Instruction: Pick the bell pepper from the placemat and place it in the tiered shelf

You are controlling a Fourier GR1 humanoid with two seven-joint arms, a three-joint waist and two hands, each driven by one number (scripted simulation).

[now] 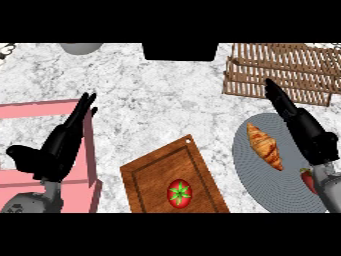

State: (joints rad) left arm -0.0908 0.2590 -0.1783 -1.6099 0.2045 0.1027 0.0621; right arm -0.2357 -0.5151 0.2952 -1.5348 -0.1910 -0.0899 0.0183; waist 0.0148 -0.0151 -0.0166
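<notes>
While the right hand (pixel 306 127) stretches out over the grey placemat (pixel 261 175) with its fingers straight and holding nothing, the bell pepper (pixel 306 177) lies at the near right part of that mat, mostly hidden under the right wrist, so that only a small red piece shows. From this view I cannot tell whether the wrist touches it. The fingertips point far, toward the wooden tiered shelf (pixel 291 72), which stands at the far right of the marble surface (pixel 158 110), just beyond the mat. The pepper is not yet picked; judging by how the hand lies past it, the hand would need to draw nearer and come down on the pepper before any grasp.

A croissant (pixel 265 146) lies on the left half of the mat, apart from the pepper, close enough that a reach should keep to the right of it. The shelf being just beyond the mat, the carry looks short.

The left hand (pixel 55 147) rests with straight fingers over the pink frame (pixel 36 110) at the left, taking no part. A wooden cutting board (pixel 154 175) with a tomato (pixel 179 194) on it sits near the middle, well clear of the route to the shelf. A grey round thing (pixel 81 47) and a dark block (pixel 180 51) show at the far edge.
</notes>
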